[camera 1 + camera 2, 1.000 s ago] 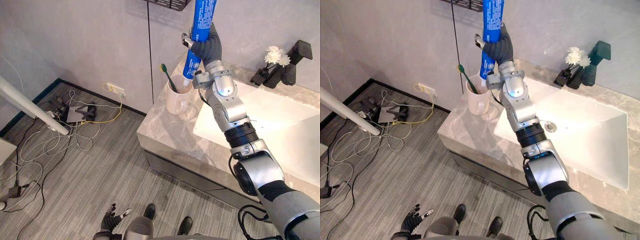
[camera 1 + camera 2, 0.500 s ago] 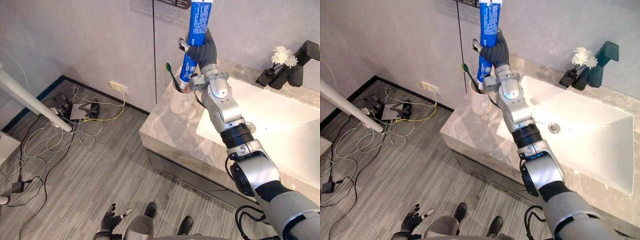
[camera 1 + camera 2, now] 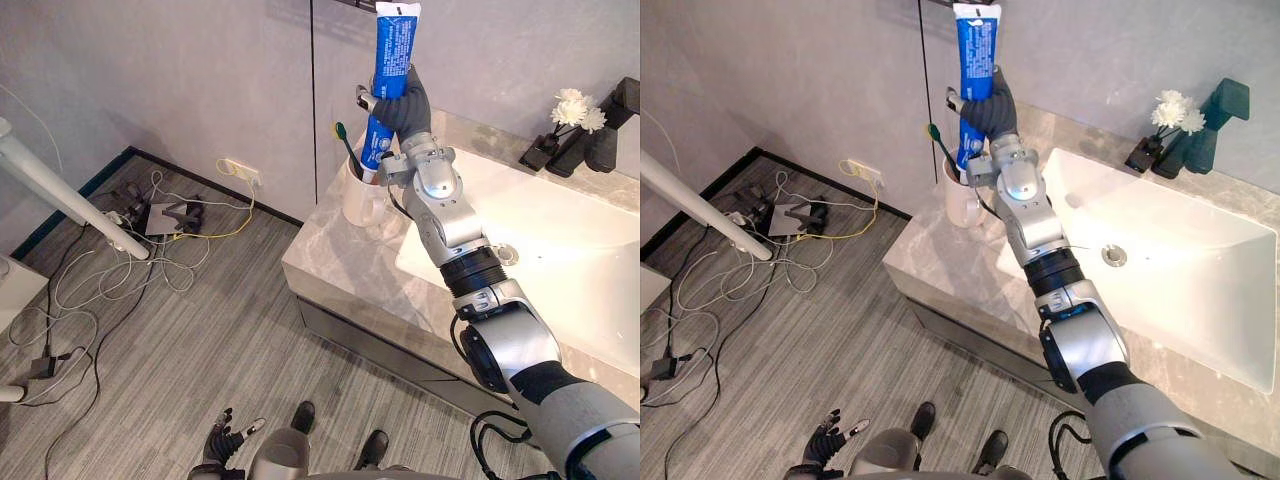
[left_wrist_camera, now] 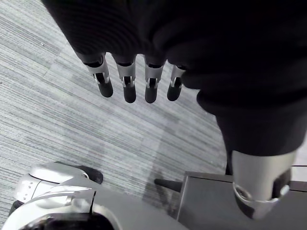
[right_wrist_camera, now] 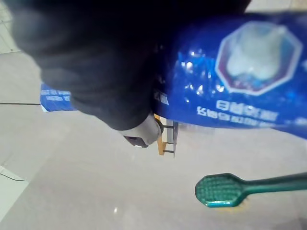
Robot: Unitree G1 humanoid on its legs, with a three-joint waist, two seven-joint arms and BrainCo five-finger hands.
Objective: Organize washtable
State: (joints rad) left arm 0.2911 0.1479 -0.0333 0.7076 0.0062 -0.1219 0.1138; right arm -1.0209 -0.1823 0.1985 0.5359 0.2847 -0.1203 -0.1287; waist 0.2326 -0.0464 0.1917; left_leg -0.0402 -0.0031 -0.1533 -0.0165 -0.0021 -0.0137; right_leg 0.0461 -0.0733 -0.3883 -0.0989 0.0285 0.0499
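A blue toothpaste tube [image 3: 390,60] stands nearly upright in my right hand [image 3: 405,100], whose fingers are curled round its middle. Its lower end hangs at the mouth of a white cup [image 3: 362,203] on the left end of the marble counter [image 3: 330,260]. A green toothbrush [image 3: 346,145] leans out of the cup, bristles up; its head [image 5: 225,189] lies just past the tube [image 5: 240,96] in the right wrist view. My left hand [image 4: 123,81] hangs low over the floor with straight fingers, holding nothing.
A white sink basin [image 3: 560,250] lies right of the cup, with a drain [image 3: 1115,256]. White flowers [image 3: 575,108] and a dark faucet [image 3: 610,130] stand at the back right. Cables and a socket strip [image 3: 150,225] lie on the floor at left, by a white pole [image 3: 60,195].
The camera has shifted slightly. My right hand has lowered the toothpaste tube, so its lower end is now at the cup's mouth. The left hand has stayed still.
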